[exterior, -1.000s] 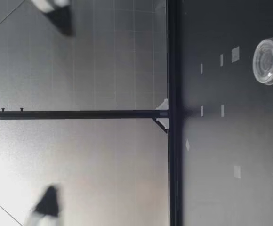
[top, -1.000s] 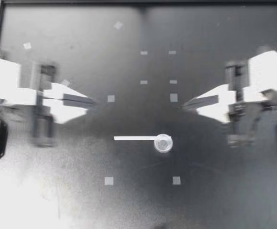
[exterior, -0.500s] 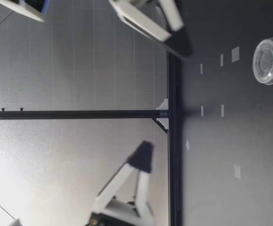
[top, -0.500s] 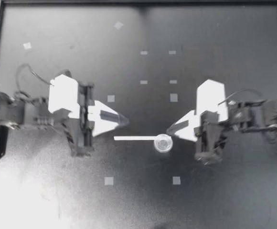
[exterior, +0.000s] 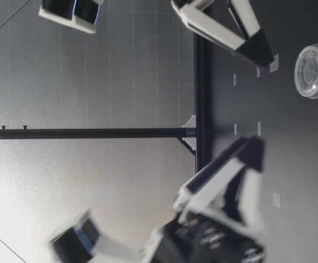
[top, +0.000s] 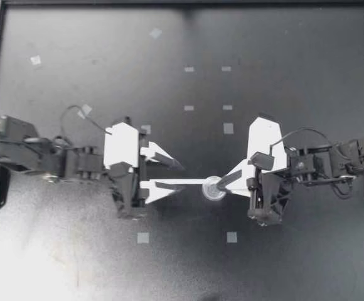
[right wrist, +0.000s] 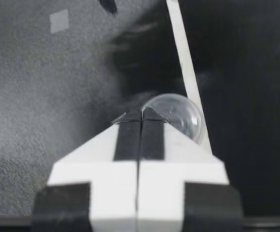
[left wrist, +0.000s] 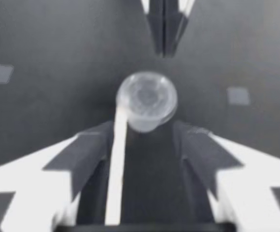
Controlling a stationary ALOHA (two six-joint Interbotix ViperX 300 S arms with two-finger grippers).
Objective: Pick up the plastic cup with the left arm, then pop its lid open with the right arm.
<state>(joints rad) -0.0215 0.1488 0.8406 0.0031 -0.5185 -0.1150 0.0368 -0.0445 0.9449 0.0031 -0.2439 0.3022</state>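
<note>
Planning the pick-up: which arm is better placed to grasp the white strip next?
Left, probably: my left end effector is open astride the white strip; my right end effector is shut, its tip at the clear cup.

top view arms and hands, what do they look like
The left arm and right arm are black and jointed, each with a thin black cable looping at the wrist. The left hand and right hand have white blocky bodies and white wedge fingers with dark pads.

Dim table (top: 44, 276), corner glare, left claw (top: 182, 177) blurred in low view
</note>
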